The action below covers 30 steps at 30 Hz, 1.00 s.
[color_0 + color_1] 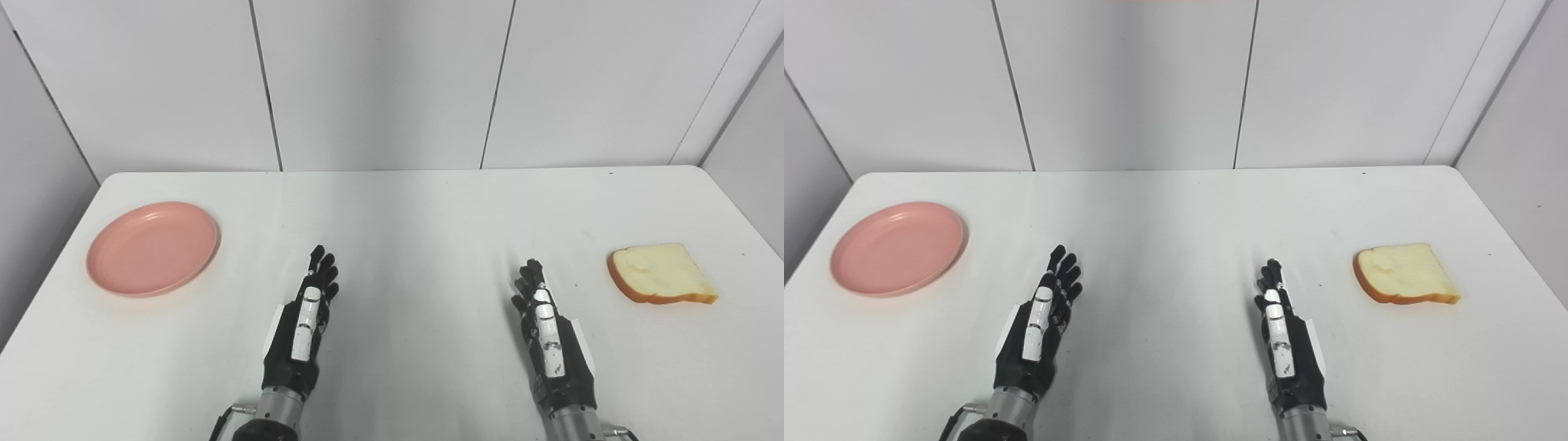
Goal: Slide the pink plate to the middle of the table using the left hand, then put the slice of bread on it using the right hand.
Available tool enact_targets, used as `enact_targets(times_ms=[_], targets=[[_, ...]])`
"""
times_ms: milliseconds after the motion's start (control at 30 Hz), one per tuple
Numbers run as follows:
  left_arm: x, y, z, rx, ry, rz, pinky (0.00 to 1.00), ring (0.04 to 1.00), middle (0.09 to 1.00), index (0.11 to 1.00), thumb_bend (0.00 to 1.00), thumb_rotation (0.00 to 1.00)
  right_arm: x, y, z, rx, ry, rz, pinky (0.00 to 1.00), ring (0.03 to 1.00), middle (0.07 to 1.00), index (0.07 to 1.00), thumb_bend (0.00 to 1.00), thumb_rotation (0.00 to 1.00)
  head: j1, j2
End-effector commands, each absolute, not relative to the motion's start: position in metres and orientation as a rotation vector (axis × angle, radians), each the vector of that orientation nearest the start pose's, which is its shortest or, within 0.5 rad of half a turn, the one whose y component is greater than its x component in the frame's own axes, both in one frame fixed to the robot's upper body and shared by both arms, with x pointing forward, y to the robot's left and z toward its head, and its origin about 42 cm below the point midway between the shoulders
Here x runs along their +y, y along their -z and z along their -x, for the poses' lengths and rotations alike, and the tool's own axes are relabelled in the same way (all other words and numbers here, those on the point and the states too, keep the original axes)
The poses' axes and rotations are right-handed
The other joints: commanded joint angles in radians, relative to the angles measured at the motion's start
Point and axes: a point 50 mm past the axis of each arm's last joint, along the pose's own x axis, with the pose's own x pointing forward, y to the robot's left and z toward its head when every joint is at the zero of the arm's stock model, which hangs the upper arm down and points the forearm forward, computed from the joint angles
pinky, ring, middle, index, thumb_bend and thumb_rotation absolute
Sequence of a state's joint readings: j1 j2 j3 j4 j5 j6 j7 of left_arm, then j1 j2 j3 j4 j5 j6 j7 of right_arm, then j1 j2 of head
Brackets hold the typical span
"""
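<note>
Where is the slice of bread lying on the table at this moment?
The slice of bread lies flat on the right side of the white table, just right of the open right hand and not touching it, far across from the pink plate.

Left hand (304, 327) and right hand (547, 334) both edge-on above the table's (416, 245) near edge, fingers extended and apart, holding nothing, well apart.

Plate (153, 248) plain pink; bread (660, 273) pale cream with orange-brown crust; table (416, 214) white; both hands (305, 324) (548, 334) black with white strips.
</note>
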<state>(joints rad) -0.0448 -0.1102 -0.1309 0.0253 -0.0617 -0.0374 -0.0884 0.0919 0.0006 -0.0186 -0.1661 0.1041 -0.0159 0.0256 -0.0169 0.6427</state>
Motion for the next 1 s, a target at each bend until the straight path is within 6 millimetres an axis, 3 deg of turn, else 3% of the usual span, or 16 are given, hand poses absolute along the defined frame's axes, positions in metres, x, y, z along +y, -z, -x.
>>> enact_targets(times_ms=[0,900,967], targets=[[0.1352,-0.0950,-0.2857,-0.034,0.211,0.173,1.00,1.000,1.000,1.000,0.49,1.00,-0.2245,-0.1126,-0.2495,-0.090,0.018,-0.090,1.00,1.000,1.000,1.000,0.38,1.00,0.001,-0.001],[0.1358,-0.0922,-0.2866,-0.047,0.219,0.158,1.00,1.000,1.000,1.000,0.51,1.00,-0.2243,-0.1131,-0.2493,-0.086,0.022,-0.084,1.00,1.000,1.000,1.000,0.37,1.00,0.002,-0.001],[0.1366,-0.0931,-0.2863,-0.035,0.232,0.140,1.00,1.000,1.000,1.000,0.51,1.00,-0.2245,-0.1119,-0.2496,-0.087,0.025,-0.088,1.00,1.000,1.000,1.000,0.37,1.00,0.026,-0.010]])
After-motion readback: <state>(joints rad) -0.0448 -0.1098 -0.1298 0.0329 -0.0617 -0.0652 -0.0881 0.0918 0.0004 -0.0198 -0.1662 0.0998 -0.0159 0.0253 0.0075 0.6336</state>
